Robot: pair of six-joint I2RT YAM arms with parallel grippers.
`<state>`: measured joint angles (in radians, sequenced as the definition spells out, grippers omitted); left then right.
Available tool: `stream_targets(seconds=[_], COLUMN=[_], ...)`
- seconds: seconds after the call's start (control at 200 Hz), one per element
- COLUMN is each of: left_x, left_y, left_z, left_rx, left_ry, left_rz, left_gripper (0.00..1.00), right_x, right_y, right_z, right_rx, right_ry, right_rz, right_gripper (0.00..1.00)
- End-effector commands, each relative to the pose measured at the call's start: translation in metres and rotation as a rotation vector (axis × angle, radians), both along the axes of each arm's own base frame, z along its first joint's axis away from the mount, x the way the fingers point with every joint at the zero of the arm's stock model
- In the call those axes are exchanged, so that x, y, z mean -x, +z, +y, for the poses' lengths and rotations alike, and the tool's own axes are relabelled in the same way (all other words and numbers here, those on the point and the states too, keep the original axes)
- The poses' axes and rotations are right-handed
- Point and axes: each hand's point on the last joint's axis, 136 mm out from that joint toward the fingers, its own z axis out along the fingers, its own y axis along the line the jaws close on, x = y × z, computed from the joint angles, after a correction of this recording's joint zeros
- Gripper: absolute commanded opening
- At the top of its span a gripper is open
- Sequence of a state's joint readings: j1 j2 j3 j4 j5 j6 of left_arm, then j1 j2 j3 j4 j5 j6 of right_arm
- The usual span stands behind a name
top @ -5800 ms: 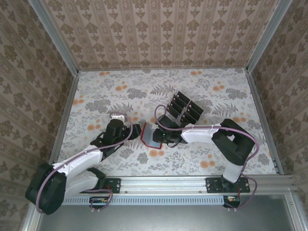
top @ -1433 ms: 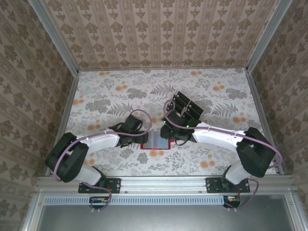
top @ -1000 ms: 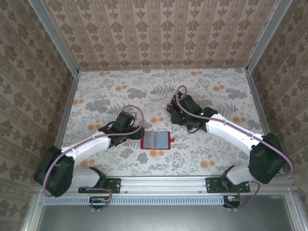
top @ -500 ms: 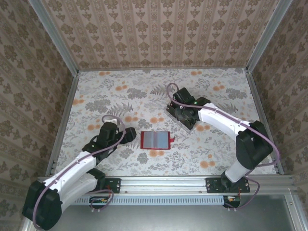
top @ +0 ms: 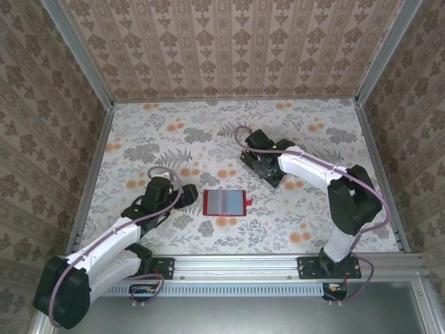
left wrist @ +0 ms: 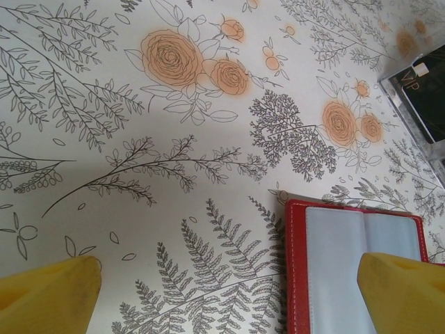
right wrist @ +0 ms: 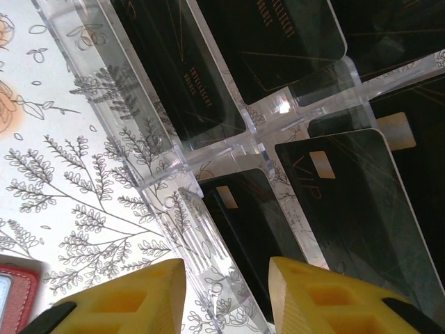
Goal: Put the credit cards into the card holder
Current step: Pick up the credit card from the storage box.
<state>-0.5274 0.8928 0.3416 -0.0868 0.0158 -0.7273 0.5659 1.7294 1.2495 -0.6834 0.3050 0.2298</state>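
Seen from the top camera, the small red leather-like folding wallet [top: 226, 202] lies open and flat on the flower-printed table cover [top: 153, 139]. Its greyish clear pockets face up and its snap tab points to the right. The left arm stretches low from its base, and the left gripper [top: 189, 197] is just beside the left edge of the wallet, apart from it. The right arm bends over the clear plastic tiered rack [top: 273, 179], which stands behind and to the right of the wallet, and the right gripper [top: 260, 165] is above this rack. In the left wrist camera the wallet [left wrist: 327, 257] shows a red border around a grey pocket. The two yellow fingers [left wrist: 49, 292] are spread wide with nothing between them, and the right one overlaps the wallet; I cannot tell if it touches. In the right wrist camera the small black rectangular plastic cards [right wrist: 278, 35] sit in the rack's [right wrist: 257, 146] compartments, with thin gold lettering and pale chips. The yellow fingers [right wrist: 132, 299] here are parted and hold nothing, close over the rack.
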Motion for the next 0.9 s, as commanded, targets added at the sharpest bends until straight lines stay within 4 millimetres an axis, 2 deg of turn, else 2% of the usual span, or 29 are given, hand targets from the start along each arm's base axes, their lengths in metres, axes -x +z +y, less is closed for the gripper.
stream_targets(seconds=[0.0, 0.405, 0.89], left_x=[-0.004, -0.006, -0.008], left_y=[0.004, 0.004, 0.006], left_z=[-0.001, -0.002, -0.003], left_rx=[0.027, 0.025, 0.026], left_ry=[0.012, 0.014, 0.014], left_rz=[-0.009, -0.012, -0.018], left_gripper=[0.98, 0.98, 0.99], right_x=[0.005, 0.009, 0.017], right_y=[-0.010, -0.031, -0.029], right_z=[-0.008, -0.012, -0.016], right_rx=[0.067, 0.103, 0.096], right_ry=[0.007, 0.010, 0.006], right_rz=[0.027, 0.067, 0.072], right_gripper=[0.38, 0.35, 0.25])
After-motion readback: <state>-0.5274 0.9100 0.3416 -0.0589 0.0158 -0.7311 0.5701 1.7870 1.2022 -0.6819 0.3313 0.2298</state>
